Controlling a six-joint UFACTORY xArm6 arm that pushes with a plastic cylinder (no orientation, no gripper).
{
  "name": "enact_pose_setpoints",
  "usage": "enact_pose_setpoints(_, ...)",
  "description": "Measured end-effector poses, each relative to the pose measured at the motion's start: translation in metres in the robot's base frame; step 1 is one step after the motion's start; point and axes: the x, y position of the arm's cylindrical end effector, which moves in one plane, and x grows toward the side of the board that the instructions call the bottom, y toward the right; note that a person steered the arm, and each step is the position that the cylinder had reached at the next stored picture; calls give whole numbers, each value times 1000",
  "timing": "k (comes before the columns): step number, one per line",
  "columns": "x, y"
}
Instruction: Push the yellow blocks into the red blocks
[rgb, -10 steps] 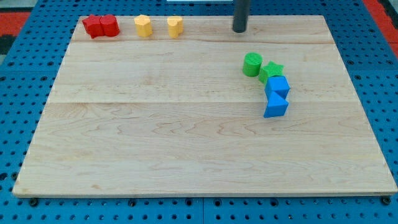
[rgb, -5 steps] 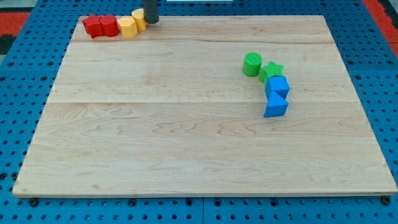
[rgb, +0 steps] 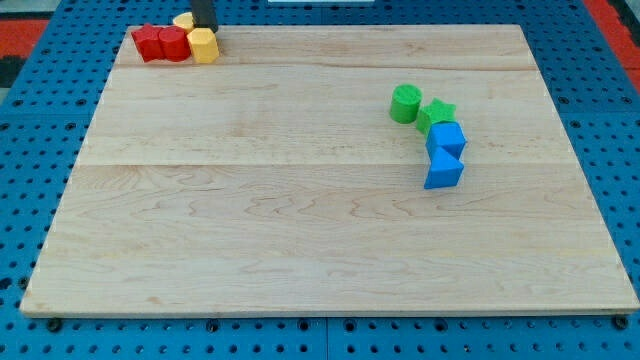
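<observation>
Two red blocks (rgb: 161, 43) sit side by side at the board's top left corner. A yellow block (rgb: 203, 46) touches the right side of the right red one. A second yellow block (rgb: 183, 21) lies just above and behind, at the board's top edge, partly hidden by the rod. My tip (rgb: 205, 26) is at the top edge, right beside this second yellow block and just above the first.
A green cylinder (rgb: 407, 103), a green star (rgb: 437, 114) and two blue blocks (rgb: 445, 155) cluster at the view's right middle. The wooden board (rgb: 320, 220) lies on a blue pegboard.
My tip swept left along the top edge, pushing both yellow blocks left. One now touches the red blocks; the other slid up behind it to the board's edge.
</observation>
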Motion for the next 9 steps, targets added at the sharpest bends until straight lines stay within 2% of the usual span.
enact_pose_setpoints(2,8,31)
enact_pose_setpoints(3,41,45)
enact_pose_setpoints(4,71,23)
enact_pose_setpoints(9,77,20)
